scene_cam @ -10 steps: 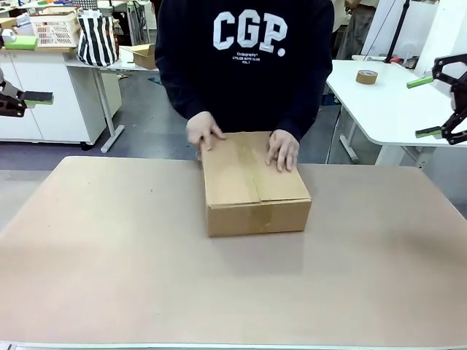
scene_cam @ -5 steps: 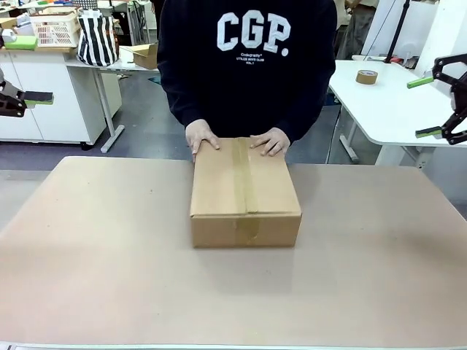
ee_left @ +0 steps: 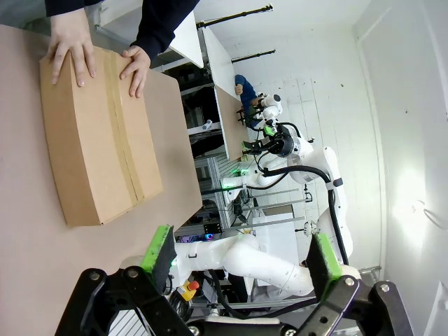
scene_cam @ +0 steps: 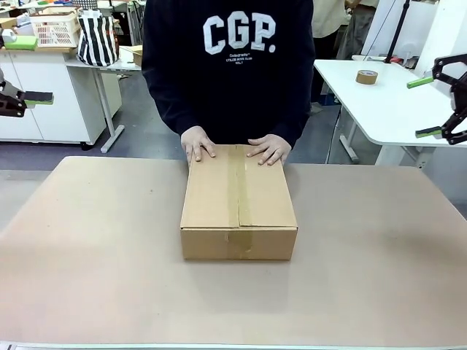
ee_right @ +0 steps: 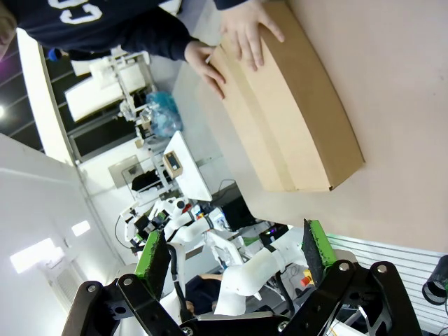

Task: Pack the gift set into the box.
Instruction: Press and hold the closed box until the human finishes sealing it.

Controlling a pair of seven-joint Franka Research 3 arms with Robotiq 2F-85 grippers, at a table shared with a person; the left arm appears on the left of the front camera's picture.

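Note:
The box (scene_cam: 237, 197) lies closed in the middle of the table, a strip of tape running along its top seam. It also appears in the left wrist view (ee_left: 98, 133) and the right wrist view (ee_right: 294, 119). A person's hands (scene_cam: 198, 144) (scene_cam: 268, 149) rest flat on its far end. The gift set is out of view. My left gripper (scene_cam: 22, 98) hangs open off the table's left side, its fingers wide apart (ee_left: 241, 252). My right gripper (scene_cam: 425, 107) hangs open above the right side, well clear of the box (ee_right: 232, 257).
The tan table (scene_cam: 109, 277) spreads wide around the box on its left, right and near sides. Behind on the right stands a white table (scene_cam: 387, 102) with a tape roll (scene_cam: 366, 76). A striped bag (scene_cam: 97, 40) and a basket (scene_cam: 55, 29) sit at back left.
The person has turned the box square and slid it nearer my side, with both hands now at its far edge. Neither gripper has moved.

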